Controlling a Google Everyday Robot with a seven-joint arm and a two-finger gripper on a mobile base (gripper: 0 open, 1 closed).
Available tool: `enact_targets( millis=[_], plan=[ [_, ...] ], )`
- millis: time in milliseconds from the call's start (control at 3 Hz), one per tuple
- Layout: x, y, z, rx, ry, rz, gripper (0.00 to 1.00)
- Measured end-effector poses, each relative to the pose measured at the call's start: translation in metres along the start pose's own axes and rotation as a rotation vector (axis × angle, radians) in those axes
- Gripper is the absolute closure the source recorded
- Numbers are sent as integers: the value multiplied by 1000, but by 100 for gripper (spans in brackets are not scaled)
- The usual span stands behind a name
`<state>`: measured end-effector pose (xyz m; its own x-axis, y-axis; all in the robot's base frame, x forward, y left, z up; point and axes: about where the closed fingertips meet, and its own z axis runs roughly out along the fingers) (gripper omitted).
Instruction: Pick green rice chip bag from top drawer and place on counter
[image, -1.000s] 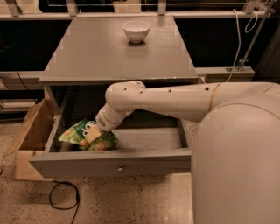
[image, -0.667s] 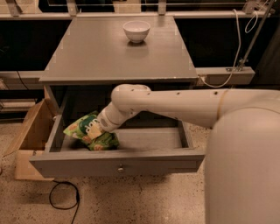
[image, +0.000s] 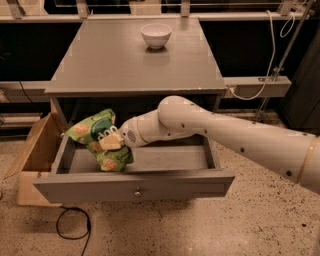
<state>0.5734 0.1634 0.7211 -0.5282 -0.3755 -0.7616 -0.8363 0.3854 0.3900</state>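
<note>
The green rice chip bag (image: 98, 137) is light green with a dark green panel and orange rice cake pictures. It hangs tilted above the left part of the open top drawer (image: 135, 184), lifted off the drawer floor. My gripper (image: 111, 142) is shut on the bag's middle, with the white arm reaching in from the right. The grey counter (image: 130, 60) lies above and behind the drawer.
A white bowl (image: 156, 35) stands at the back middle of the counter. A tan cardboard box (image: 34, 155) sits on the floor left of the drawer. A black cable (image: 72, 231) lies on the floor below the drawer front. A white cable (image: 265, 60) hangs at the right.
The gripper has lifted the bag up off the drawer floor; it now hangs slightly higher. The arm has shifted a lot.
</note>
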Motion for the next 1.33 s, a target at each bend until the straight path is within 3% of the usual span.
enact_targets(
  millis=[333, 667, 1000, 1333],
  plan=[
    [-20, 18, -60, -9, -120, -100, 100],
    [-23, -13, -161, 123, -204, -127, 100],
    [-23, -12, -159, 120, -203, -128, 100],
    [-47, -23, -176, 187, -235, -152, 100]
  ],
)
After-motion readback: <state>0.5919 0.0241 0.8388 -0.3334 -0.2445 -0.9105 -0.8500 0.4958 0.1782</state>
